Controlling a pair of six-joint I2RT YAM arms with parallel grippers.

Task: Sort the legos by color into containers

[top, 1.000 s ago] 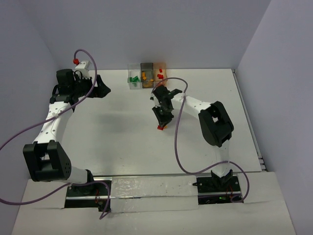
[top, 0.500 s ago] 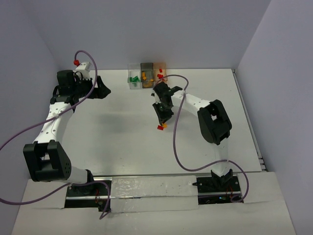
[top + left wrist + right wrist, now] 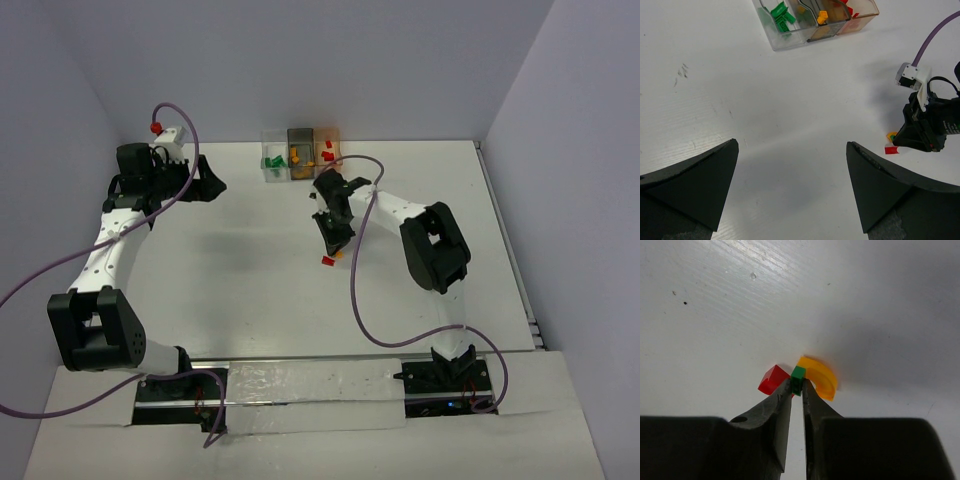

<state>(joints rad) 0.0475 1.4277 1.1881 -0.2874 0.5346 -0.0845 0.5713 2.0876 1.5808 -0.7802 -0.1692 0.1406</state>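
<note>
My right gripper (image 3: 797, 386) is shut on a tiny green lego (image 3: 798, 378), pinched between its fingertips just above the table. A red lego (image 3: 772, 380) lies against the left finger, and a curved orange-yellow lego (image 3: 821, 376) lies against the right one. From above, the right gripper (image 3: 335, 243) points down at mid-table with the red lego (image 3: 327, 261) beside it. The three containers stand in a row at the back: clear (image 3: 271, 166) with green legos, smoky grey (image 3: 300, 160) with orange ones, orange-tinted (image 3: 328, 155) with red ones. My left gripper (image 3: 792, 145) is open and empty.
The left arm (image 3: 120, 225) stretches along the left side, its gripper (image 3: 210, 183) near the back wall left of the containers. A purple cable (image 3: 360, 290) loops from the right arm over the table. Walls close the table at the back and on both sides.
The right gripper's jaws have closed onto the green lego, and the arm has shifted slightly. The left arm has not moved.
</note>
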